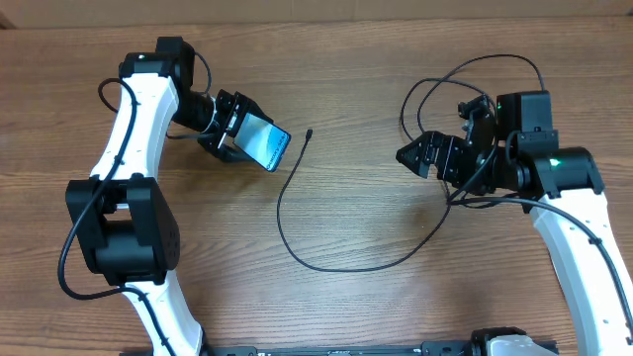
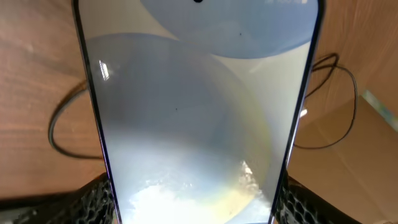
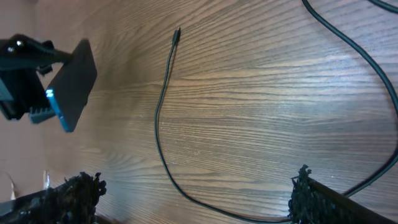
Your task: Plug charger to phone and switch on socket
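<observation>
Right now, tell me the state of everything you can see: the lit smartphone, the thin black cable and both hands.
Slim smartphone: screen lit, held tilted, nothing plugged in.
Long thin black charger cable: lying loose on the wooden table, connector tip free, apart from the smartphone.
Left hand: shut on the smartphone.
Right hand: open, empty.
</observation>
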Robot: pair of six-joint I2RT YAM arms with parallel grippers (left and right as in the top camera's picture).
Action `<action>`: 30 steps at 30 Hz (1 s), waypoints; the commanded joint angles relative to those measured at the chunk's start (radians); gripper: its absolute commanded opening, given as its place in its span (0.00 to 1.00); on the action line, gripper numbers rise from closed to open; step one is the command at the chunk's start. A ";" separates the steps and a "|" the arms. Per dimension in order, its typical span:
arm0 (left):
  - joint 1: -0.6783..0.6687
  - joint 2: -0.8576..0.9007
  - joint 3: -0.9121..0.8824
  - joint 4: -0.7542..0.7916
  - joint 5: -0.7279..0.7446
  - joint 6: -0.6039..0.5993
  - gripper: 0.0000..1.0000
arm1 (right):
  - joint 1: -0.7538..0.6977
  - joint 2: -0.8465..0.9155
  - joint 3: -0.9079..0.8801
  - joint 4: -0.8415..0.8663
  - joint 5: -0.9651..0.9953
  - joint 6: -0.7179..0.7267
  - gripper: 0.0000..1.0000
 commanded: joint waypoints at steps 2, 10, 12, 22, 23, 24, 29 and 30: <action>0.005 -0.008 0.034 -0.061 0.111 -0.028 0.43 | 0.000 0.003 -0.005 0.013 -0.005 0.034 1.00; 0.005 -0.008 0.034 -0.117 0.163 -0.028 0.45 | 0.000 0.003 -0.005 0.031 0.000 0.093 1.00; 0.005 -0.008 0.034 -0.117 0.166 -0.029 0.42 | 0.000 0.003 -0.005 0.031 0.007 0.116 1.00; 0.006 -0.008 0.034 -0.113 0.185 -0.108 0.42 | 0.000 0.003 -0.005 0.061 0.011 0.164 1.00; 0.006 -0.008 0.034 -0.112 0.185 -0.116 0.42 | 0.002 0.003 -0.005 0.065 0.011 0.164 1.00; 0.006 -0.008 0.034 -0.106 0.185 -0.118 0.42 | 0.005 0.003 -0.005 0.068 0.011 0.164 1.00; 0.010 -0.008 0.034 -0.079 0.219 -0.126 0.42 | 0.040 0.003 -0.005 0.104 0.011 0.165 1.00; 0.011 -0.008 0.034 -0.079 0.218 -0.128 0.42 | 0.047 0.003 -0.005 0.109 0.011 0.169 1.00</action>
